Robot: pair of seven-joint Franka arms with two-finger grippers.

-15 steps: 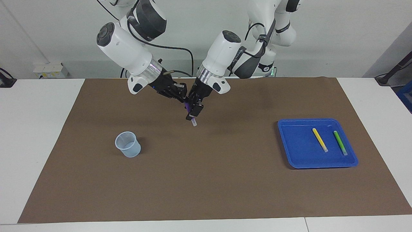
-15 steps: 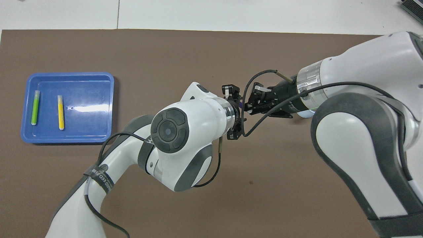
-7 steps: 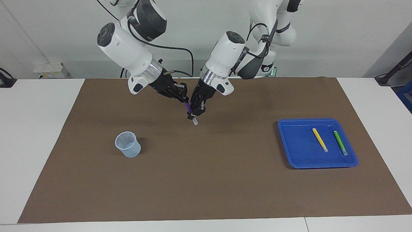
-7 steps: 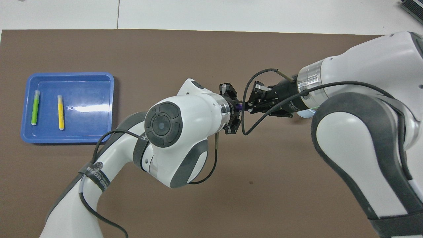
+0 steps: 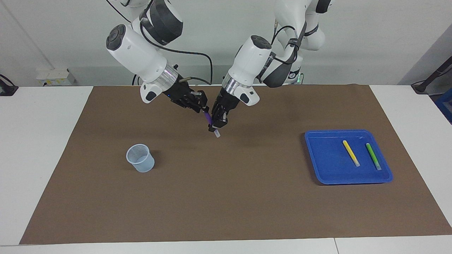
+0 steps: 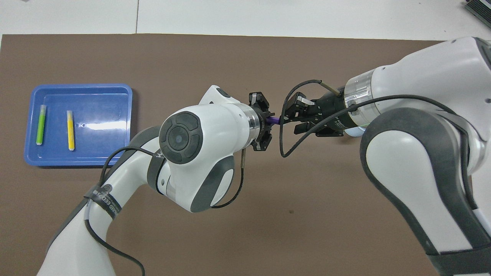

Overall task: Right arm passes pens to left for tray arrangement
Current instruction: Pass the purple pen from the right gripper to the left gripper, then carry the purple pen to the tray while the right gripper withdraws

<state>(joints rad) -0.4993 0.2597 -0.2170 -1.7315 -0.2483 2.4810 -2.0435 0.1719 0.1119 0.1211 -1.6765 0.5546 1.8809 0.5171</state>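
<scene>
A purple pen [image 5: 208, 118] hangs tilted over the middle of the brown mat, pale end down. My left gripper [image 5: 216, 123] is shut on it. From overhead, only a short purple stub [image 6: 274, 120] shows between the two hands. My right gripper [image 5: 202, 106] sits right beside the pen's upper end, and its fingers [image 6: 300, 128] stand apart and open. The blue tray [image 5: 326, 165] lies toward the left arm's end of the table. A yellow pen [image 5: 351, 153] and a green pen [image 5: 373, 156] lie side by side in it. The tray [image 6: 103, 111], yellow pen [image 6: 70, 130] and green pen [image 6: 40, 125] also show from overhead.
A small translucent cup [image 5: 140, 158] stands upright on the mat toward the right arm's end. The brown mat [image 5: 229, 197] covers most of the white table. Both arms' upper links hang over the middle, close together.
My left gripper closed on the purple pen while the right one still held it. The right gripper's fingers then spread, and the left hand shifted slightly toward its own end with the pen.
</scene>
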